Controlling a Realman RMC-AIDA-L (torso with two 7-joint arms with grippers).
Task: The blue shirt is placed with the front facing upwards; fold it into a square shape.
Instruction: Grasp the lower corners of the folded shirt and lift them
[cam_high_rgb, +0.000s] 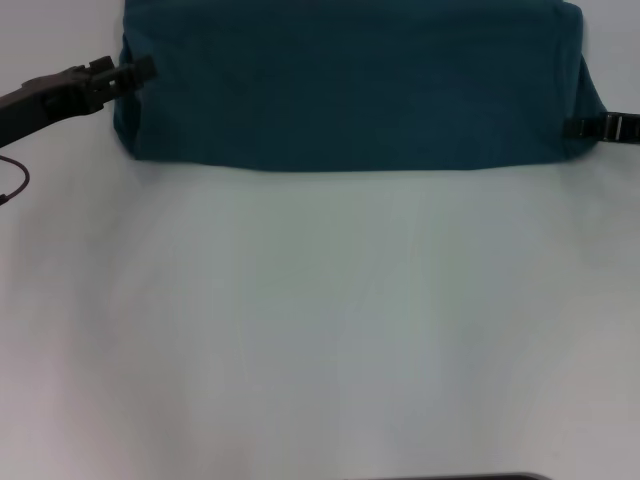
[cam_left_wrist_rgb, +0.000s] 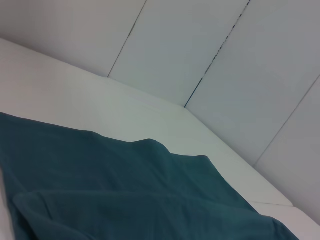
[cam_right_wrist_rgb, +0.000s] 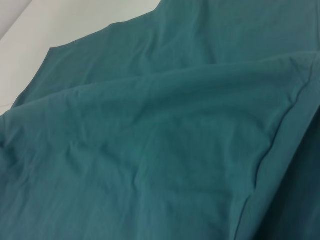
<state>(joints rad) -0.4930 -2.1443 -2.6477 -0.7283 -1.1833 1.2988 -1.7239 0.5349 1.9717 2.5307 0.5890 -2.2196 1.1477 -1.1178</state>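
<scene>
At the dark teal-blue cotton shirt (cam_high_rgb: 350, 85), the left gripper (cam_high_rgb: 140, 70) is pressed to its left edge and the right gripper (cam_high_rgb: 575, 128) to its right; jaw states cannot be told. The shirt is spread at the far side of the white table (cam_high_rgb: 320, 320), apparently mid-fold. Next, both edges need carrying over evenly.

White table (cam_high_rgb: 320, 330), panelled wall (cam_left_wrist_rgb: 210, 55).

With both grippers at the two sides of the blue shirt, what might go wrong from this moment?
1. The left gripper and right gripper sit at unequal heights on the blue shirt, so the fold could come out skewed.
2. The right wrist view shows loose overlapping layers with creases; these may get pressed into the fold.
3. The shirt lies at the far side of the white table, so a slipped edge may be hard to reach.
</scene>
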